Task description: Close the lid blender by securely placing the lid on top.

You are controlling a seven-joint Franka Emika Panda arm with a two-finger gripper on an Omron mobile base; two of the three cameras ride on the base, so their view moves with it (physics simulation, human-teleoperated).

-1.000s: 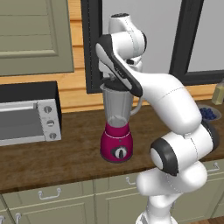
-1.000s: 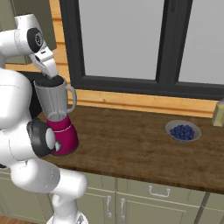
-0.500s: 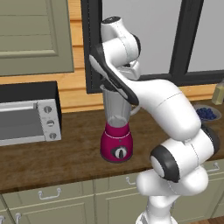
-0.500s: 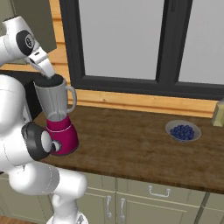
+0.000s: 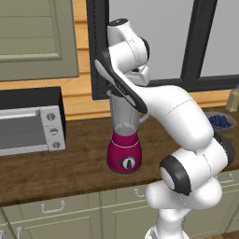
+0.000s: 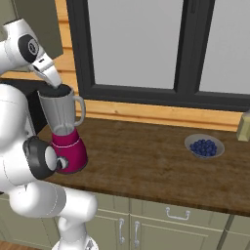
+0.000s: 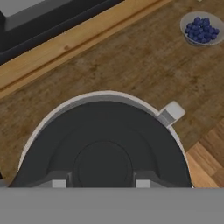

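Blender (image 5: 124, 140) sat on the counter (image 6: 146, 166) right of the toaster oven (image 5: 28, 123). End effector (image 6: 52, 81) was open just above the black lid (image 7: 103, 148), which already sat in the jar rim.

Magenta-based blender (image 5: 124, 151) with clear grey jar, black lid (image 7: 103, 148), blue berries (image 6: 203, 147) in a grey bowl.
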